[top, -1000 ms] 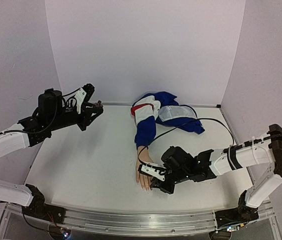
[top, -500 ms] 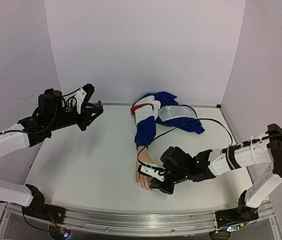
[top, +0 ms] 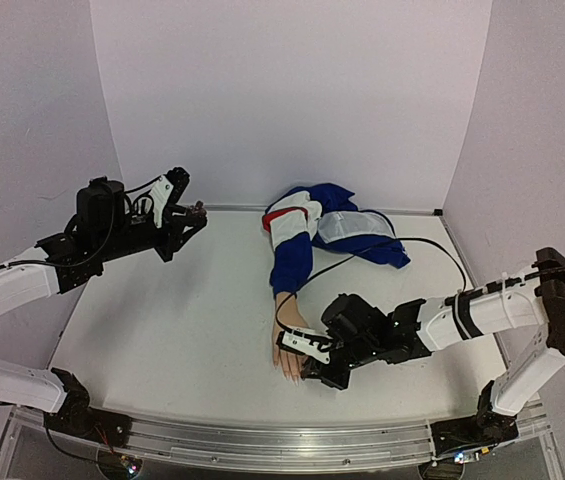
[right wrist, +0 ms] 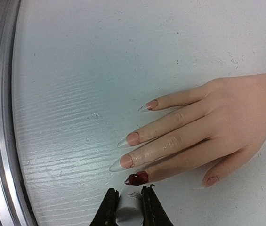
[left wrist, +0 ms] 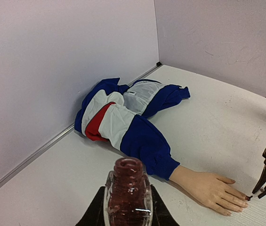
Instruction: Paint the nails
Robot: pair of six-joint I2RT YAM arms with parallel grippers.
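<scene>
- While the right tool pinches a white cap, one of the nails is dark red.
- Others are pinkish, clear-tipped.
- Meanwhile the left tool clamps an open polish bottle.

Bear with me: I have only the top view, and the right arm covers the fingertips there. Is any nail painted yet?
Observer: Yes. In the right wrist view the index nail is dark red, while the other three nails on the fingers look bare.
Operator: What is the right gripper holding?
Observer: The right gripper is shut on a small white cap, just beside that red nail.
Operator: And the polish?
Observer: The left wrist view shows the left gripper clamped on the bottle of dark red polish, upright, with its neck open and no cap on it.
</scene>
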